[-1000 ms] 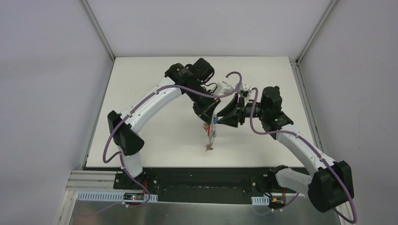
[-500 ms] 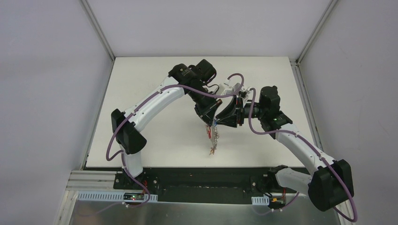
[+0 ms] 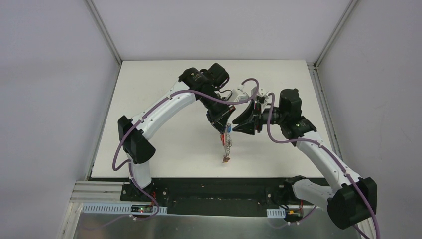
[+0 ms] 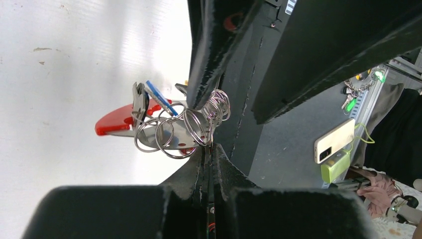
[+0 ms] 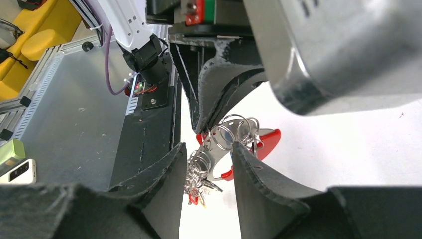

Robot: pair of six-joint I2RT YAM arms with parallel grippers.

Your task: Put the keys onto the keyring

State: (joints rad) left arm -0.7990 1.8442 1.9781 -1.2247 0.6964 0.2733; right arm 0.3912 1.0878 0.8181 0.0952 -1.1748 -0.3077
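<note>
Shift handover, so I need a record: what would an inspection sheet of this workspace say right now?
Surface: white tabletop, few small marks.
Job's things: grey metal ring bunch with red band hangs from the left gripper; small keys dangle at its lower end.
Clutter: nothing seen.
Grippers: left shut on a ring; right gripper open, jaws just right of the bunch.
Cables: purple cables run along both arms.
Surroundings: grey walls.

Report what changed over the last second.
The right gripper drew slightly back to the right, with its fingers apart just to the right of the keyring. The keyring's hanging tail swung a little to the right and nearer the arm bases. The left gripper stayed shut on a ring, holding the bunch above the table.
</note>
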